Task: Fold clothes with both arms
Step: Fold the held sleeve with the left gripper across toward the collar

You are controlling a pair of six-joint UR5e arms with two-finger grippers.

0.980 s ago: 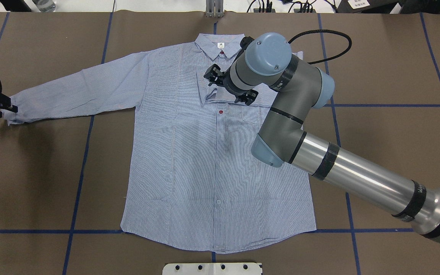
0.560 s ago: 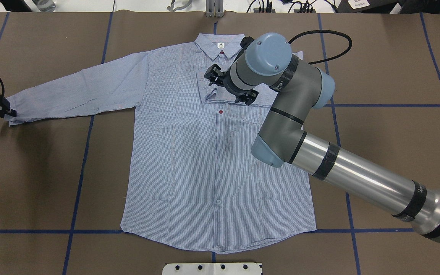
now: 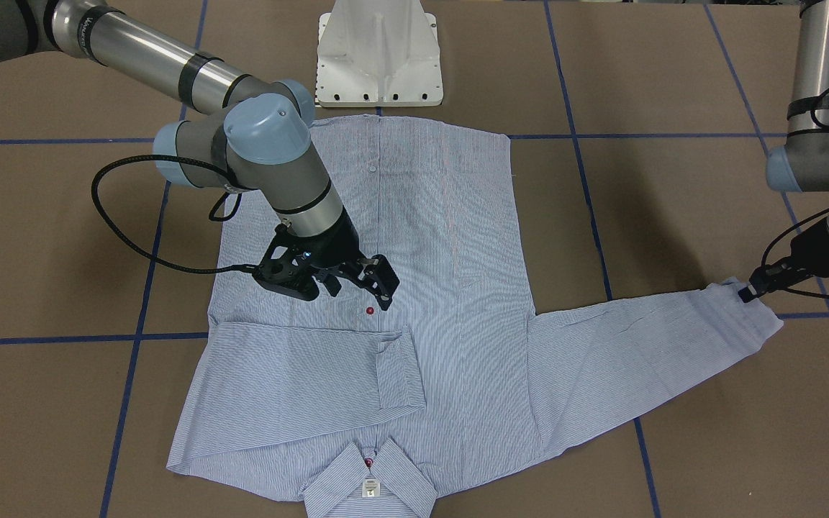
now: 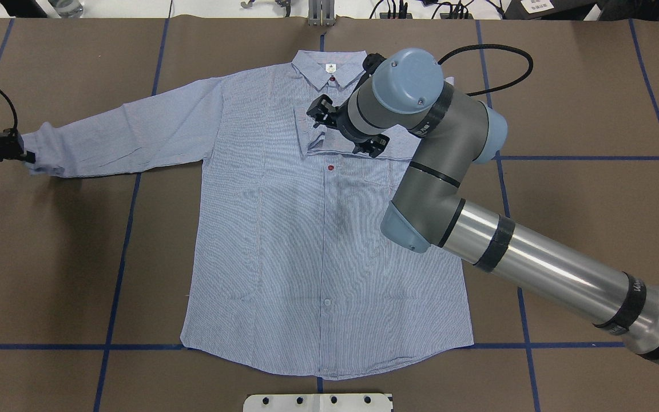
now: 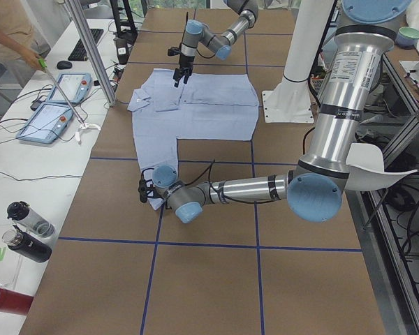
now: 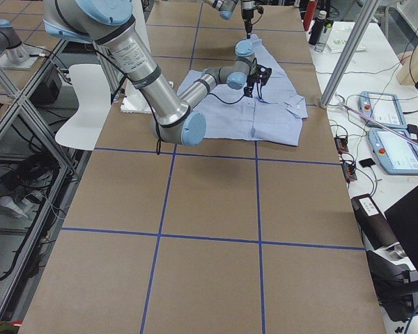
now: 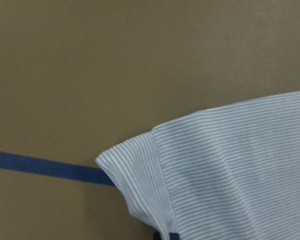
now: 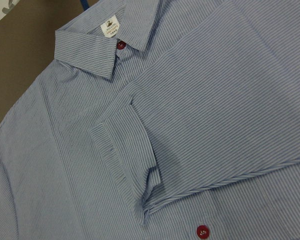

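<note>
1 shirt [image 4: 306, 257], 2 arms [image 4: 541, 277] [image 3: 821, 65], 2 end effectors [image 3: 357, 288] [image 3: 748, 292], 1 wht base [image 3: 378, 65]

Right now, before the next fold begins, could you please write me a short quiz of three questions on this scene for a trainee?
1. True or false: both sleeves of the shirt already lie folded over its chest.
2. Fill in: the jaws of the right arm, above the folded sleeve, stand ____.
3. Which holds the cuff of the outstretched sleeve? A) left arm B) right arm C) neither
Key: 1 false, only one sleeve is folded; 2 open; 3 A.
</note>
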